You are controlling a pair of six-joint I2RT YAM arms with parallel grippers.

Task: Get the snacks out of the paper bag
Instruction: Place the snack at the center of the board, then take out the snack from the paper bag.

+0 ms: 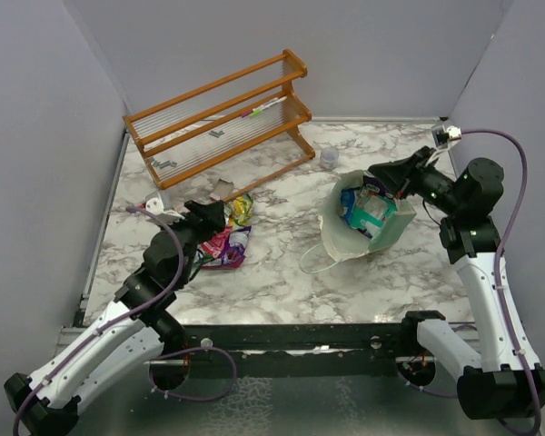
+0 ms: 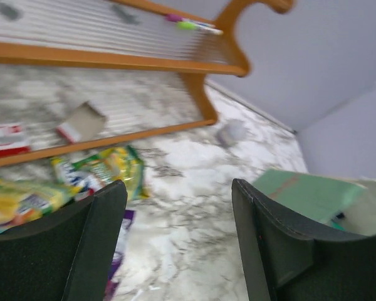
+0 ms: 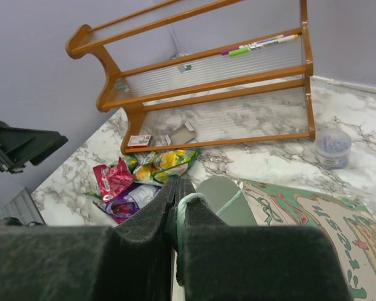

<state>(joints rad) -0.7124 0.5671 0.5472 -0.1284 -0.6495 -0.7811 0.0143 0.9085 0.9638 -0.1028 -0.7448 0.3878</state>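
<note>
Left wrist: left gripper (image 2: 175,188) apart, right gripper (image 3: 177,187) clamping paper bag (image 1: 345,242); snacks (image 2: 106,166) illegible.

Right fingers (image 3: 151,218) pinch paper bag (image 3: 225,194) rim; snacks (image 3: 142,175) beside rack (image 3: 207,78).

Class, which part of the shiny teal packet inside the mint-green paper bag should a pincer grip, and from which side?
Probably the exposed top edge of the shiny teal packet, from above through the open mouth: the walls of the mint-green paper bag cover its sides. The right pincer pinches the right rim, so come from the left.
</note>
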